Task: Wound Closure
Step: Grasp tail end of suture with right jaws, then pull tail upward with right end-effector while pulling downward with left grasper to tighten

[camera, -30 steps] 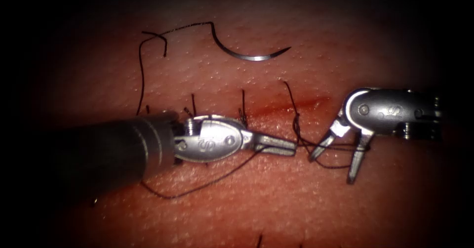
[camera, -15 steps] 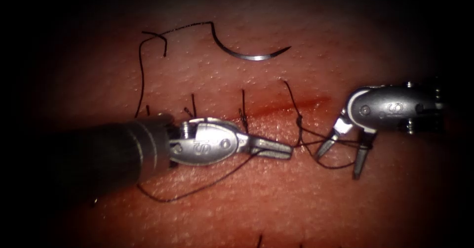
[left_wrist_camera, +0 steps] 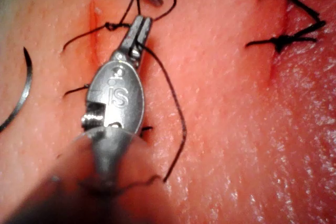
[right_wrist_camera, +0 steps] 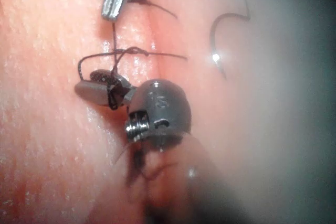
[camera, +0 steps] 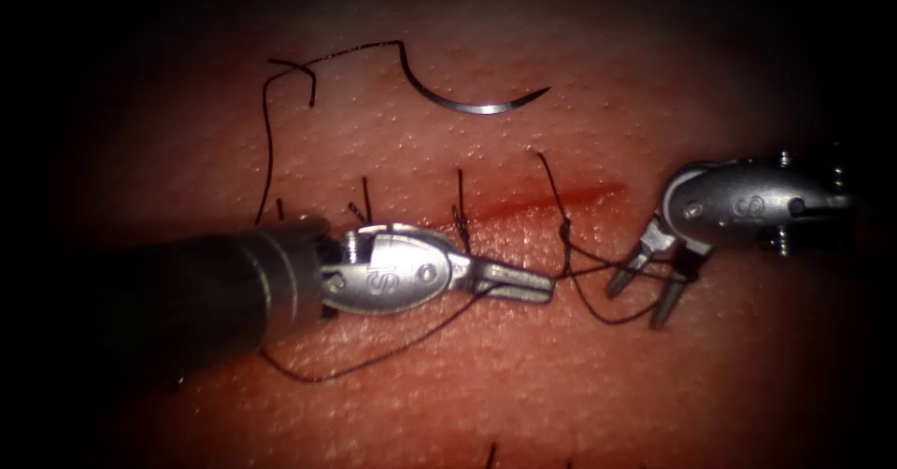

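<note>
The curved needle (camera: 476, 105) lies free on the tissue (camera: 523, 376) beyond the cut (camera: 551, 198), held by neither tool and not in the tissue; it also shows as the needle (left_wrist_camera: 23, 93) and the needle (right_wrist_camera: 215, 51). Its thread (camera: 266, 142) runs down to a knot (camera: 564, 231) at the cut. My left tool (camera: 547, 287) is shut on the thread just left of the knot (left_wrist_camera: 110, 25), seen close at the left tool (left_wrist_camera: 142, 22). My right tool (camera: 639, 305) has its jaws drawn in around the strand right of the knot; the right tool (right_wrist_camera: 86, 87) does not yet grip that thread.
Earlier stitches with short cut ends (camera: 460, 209) stand along the cut to the left. Two finished stitches (left_wrist_camera: 286, 40) cross another cut. Red fluid (camera: 579, 191) lines the cut's right end. A slack thread loop (camera: 374, 357) lies under the left tool.
The right tool's jaws went from wide open to closing on the thread strand, and the tool drew slightly right and up. The left tool slid a little left, still shut.
</note>
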{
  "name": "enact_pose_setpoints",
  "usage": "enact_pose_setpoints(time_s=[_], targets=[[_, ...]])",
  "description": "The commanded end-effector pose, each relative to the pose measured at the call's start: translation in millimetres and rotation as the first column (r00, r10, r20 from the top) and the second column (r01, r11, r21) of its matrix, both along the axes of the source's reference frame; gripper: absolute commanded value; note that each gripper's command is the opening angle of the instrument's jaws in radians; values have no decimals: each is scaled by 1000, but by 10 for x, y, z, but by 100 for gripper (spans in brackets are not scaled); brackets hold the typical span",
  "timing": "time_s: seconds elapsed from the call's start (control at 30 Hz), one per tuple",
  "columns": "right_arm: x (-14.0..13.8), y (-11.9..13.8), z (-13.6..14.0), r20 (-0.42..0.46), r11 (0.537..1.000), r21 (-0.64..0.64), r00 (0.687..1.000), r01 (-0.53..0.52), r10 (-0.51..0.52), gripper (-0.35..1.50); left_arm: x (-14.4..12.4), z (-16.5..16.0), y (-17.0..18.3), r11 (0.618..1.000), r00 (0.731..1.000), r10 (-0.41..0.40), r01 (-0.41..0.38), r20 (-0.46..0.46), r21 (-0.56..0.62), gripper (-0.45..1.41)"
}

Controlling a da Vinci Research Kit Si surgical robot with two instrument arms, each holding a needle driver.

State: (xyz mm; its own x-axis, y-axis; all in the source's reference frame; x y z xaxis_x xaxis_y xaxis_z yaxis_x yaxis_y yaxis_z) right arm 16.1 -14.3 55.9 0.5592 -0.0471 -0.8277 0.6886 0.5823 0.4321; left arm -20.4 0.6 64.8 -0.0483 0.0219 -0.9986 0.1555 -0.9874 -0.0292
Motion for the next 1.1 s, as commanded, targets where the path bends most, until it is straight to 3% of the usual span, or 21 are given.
enact_pose_setpoints(time_s=[0.03,0.13,0.3,0.5,0.63,0.9,1.1], targets=[[9,3,4,5,1000,-6,1000,6,-6,-35,-4,5,3,1000,1000,1,-1,1,-2,-45],[10,7,3,26,1000,-13,1000,13,-13,-35,-2,5,2,1000,1000,2,-2,2,4,-45],[12,20,-7,142,1000,28,990,-7,3,-35,1,4,-6,1000,1000,5,-5,-2,10,-45],[14,68,-31,157,953,192,966,-234,206,-35,-3,2,-29,999,999,32,-32,-24,6,-45],[17,88,-37,158,917,252,948,-311,278,-35,-12,-3,-50,999,998,52,-52,-45,5,-45],[38,120,-17,222,835,229,862,-500,455,-35,-30,-28,-87,995,991,100,-101,-91,-8,-45],[50,139,0,209,812,153,822,-563,530,-35,-43,-43,-112,989,983,147,-149,-109,-12,-45]])
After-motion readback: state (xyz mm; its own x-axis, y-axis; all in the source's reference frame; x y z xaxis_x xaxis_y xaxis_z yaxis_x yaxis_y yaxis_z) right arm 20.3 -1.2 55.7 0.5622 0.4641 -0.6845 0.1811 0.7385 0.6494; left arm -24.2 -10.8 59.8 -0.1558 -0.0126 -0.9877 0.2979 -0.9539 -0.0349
